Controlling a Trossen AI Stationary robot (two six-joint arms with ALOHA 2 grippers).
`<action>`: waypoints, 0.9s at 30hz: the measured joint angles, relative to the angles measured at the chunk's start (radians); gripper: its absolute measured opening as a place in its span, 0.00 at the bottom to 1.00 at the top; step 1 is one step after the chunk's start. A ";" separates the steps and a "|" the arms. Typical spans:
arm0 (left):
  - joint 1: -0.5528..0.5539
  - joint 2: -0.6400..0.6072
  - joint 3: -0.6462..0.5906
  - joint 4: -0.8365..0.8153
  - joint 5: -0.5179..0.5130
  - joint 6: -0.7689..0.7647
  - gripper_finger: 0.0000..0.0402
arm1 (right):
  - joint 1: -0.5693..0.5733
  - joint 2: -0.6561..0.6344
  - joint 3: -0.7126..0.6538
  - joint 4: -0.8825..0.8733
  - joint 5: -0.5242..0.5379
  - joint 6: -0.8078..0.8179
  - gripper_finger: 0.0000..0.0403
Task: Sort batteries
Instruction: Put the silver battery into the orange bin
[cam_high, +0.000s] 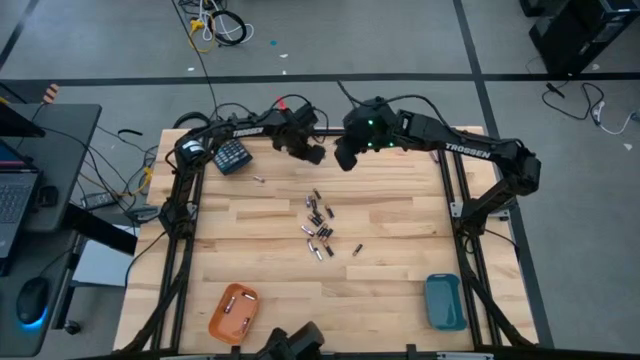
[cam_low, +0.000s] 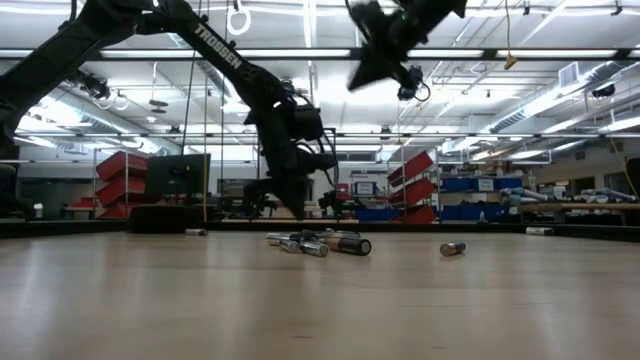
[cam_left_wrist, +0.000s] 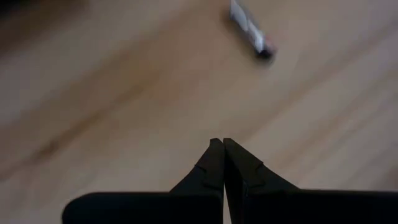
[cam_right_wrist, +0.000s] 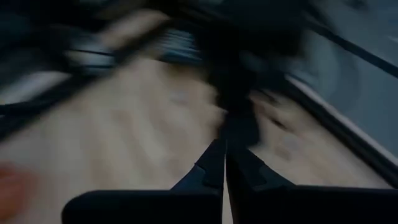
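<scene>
Several batteries (cam_high: 318, 225) lie in a loose heap on the middle of the wooden table, and the low view shows the same batteries (cam_low: 322, 243). A single battery (cam_high: 258, 179) lies apart toward the far left and also shows in the left wrist view (cam_left_wrist: 252, 31). Another battery (cam_high: 357, 249) lies to the right of the heap. My left gripper (cam_high: 316, 154) hangs shut above the table's far part, between the single battery and the heap; its fingers (cam_left_wrist: 211, 162) hold nothing. My right gripper (cam_high: 343, 160) is shut and higher up (cam_low: 368, 70), just to the right of the left one.
An orange tray (cam_high: 222, 325) holding a few batteries stands at the near left. A blue tray (cam_high: 445, 302) stands at the near right. A dark teal keypad-like block (cam_high: 231, 155) lies at the far left by the left arm. Black frame rails run along both table sides.
</scene>
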 joint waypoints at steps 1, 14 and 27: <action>-0.002 0.000 0.000 0.038 0.000 -0.023 0.00 | -0.008 0.000 0.000 -0.048 0.060 0.025 0.01; -0.084 -0.251 0.000 0.163 -0.264 0.077 0.00 | -0.073 0.001 0.000 -0.149 0.215 0.069 0.01; -0.103 -0.758 -0.097 0.122 -0.555 0.195 0.00 | -0.083 0.004 0.000 0.093 0.252 -0.168 0.02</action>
